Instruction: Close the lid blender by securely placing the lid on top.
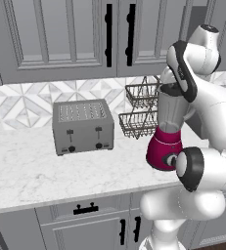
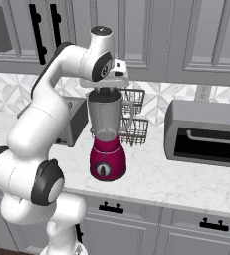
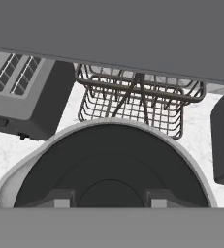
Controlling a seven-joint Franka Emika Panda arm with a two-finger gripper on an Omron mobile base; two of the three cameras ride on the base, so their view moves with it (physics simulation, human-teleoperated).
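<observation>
1. Left base view: we find the blender (image 1: 167,131) on the counter (image 1: 26,171), right of the toaster (image 1: 83,126) and in front of the wire basket rack (image 1: 140,110). The arm hides the right edge of the jar's top.
2. Right base view: the gripper (image 2: 106,89) sits directly over the jar rim; we cannot tell how its fingers stand.
3. Hand view: the lid (image 3: 108,169) lies black inside the jar's rim, fingertips (image 3: 60,199) low at either side.

Glossy blender (image 2: 106,149) (translucent jar), marble counter (image 1: 26,171).

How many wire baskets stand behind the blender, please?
2, stacked: the upper dark wire basket and the lower dark wire basket, both behind the magenta-based blender; the arm hides part of them.
</observation>
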